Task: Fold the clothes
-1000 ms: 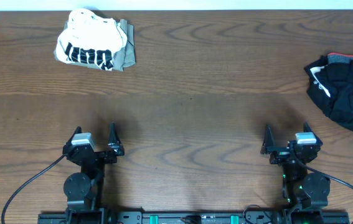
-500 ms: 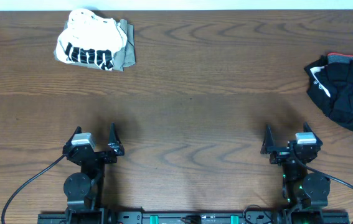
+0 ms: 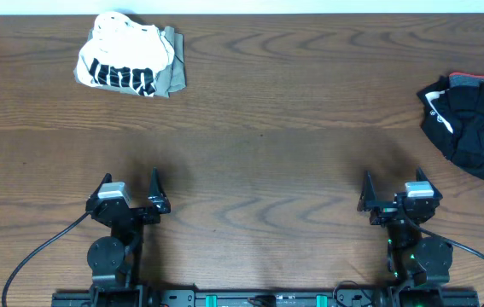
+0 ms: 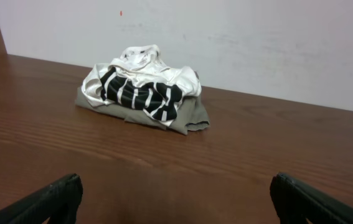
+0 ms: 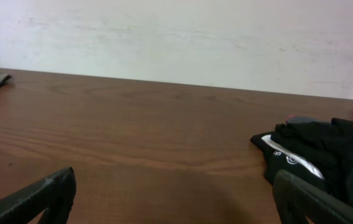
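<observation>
A crumpled black garment (image 3: 470, 119) with a grey, red-edged band lies at the table's right edge; the right wrist view has it (image 5: 325, 155) ahead on the right. At the far left lies a white top with black print (image 3: 126, 61) bundled on an olive piece (image 3: 173, 72), and the left wrist view shows that bundle (image 4: 142, 90) straight ahead by the wall. My left gripper (image 3: 129, 189) and right gripper (image 3: 393, 188) rest near the front edge, both open wide and empty, clear of either pile. In the wrist views only the left fingertips (image 4: 55, 198) and right fingertips (image 5: 51, 190) show.
The brown wooden table (image 3: 259, 136) stretches between the two piles. A pale wall (image 4: 226, 37) runs along its far edge. Black cables (image 3: 37, 256) trail from the grippers at the front.
</observation>
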